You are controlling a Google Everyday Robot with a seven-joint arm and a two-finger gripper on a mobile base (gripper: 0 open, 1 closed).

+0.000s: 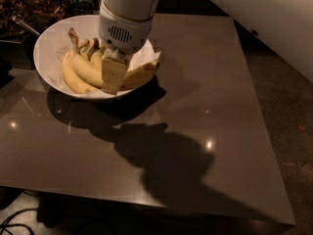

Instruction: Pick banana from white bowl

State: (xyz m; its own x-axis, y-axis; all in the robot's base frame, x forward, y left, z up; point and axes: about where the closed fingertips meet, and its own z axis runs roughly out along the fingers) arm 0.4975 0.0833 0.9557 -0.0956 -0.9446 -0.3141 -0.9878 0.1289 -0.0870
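Gripper (113, 77), on the end of a white arm (128, 9), is hanging down inside the white bowl (49, 43) at the far left of a dark table (220, 97). It is clenched. The banana (142, 74) is held in its fingers, its dark tip poking over the rim. Bunched bananas (80, 67) are lying to its left.

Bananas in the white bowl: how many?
4 visible: three bunched bananas on the white bowl's left side, one banana held in the claw, which sits mid-bowl. More may hide beneath it.
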